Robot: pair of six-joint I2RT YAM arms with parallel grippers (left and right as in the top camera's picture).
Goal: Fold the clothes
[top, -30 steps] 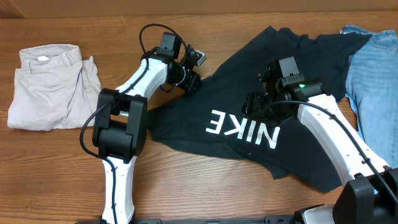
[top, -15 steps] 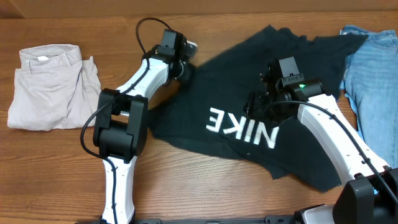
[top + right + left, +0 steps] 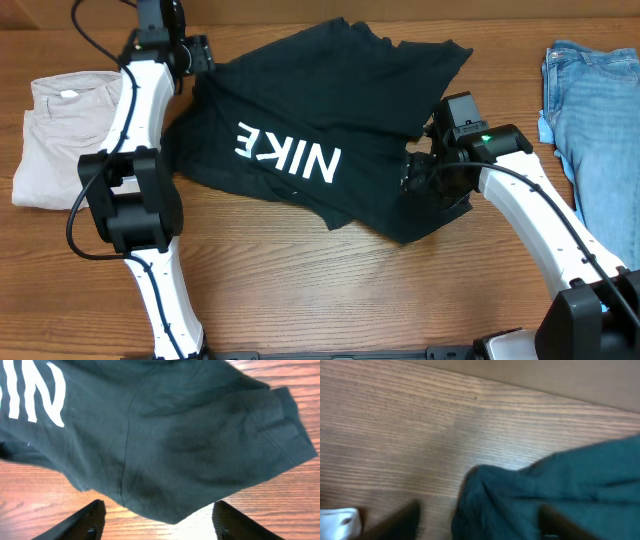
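Note:
The black T-shirt [image 3: 300, 120] lies spread and rumpled across the table's middle, its white "NIKE" lettering [image 3: 290, 153] facing up. My left gripper [image 3: 196, 54] is at the shirt's far left corner. In the left wrist view the left gripper [image 3: 480, 522] is open, and a bunched cloth edge [image 3: 485, 495] lies between its wide-set fingers. My right gripper [image 3: 422, 178] hovers over the shirt's near right corner. In the right wrist view the right gripper [image 3: 159, 521] is open, with the shirt's hem corner [image 3: 170, 505] just ahead of its fingers [image 3: 85, 522].
Pale beige trousers [image 3: 80, 140] lie folded at the left, close to the left arm. Light-blue jeans [image 3: 595, 130] lie along the right edge, apart from the shirt. Bare wood shows along the table's front.
My left arm has swung left and back, dragging the shirt away from the jeans, and its jaws have opened off the cloth. The right gripper has stayed put and opened a little wider.

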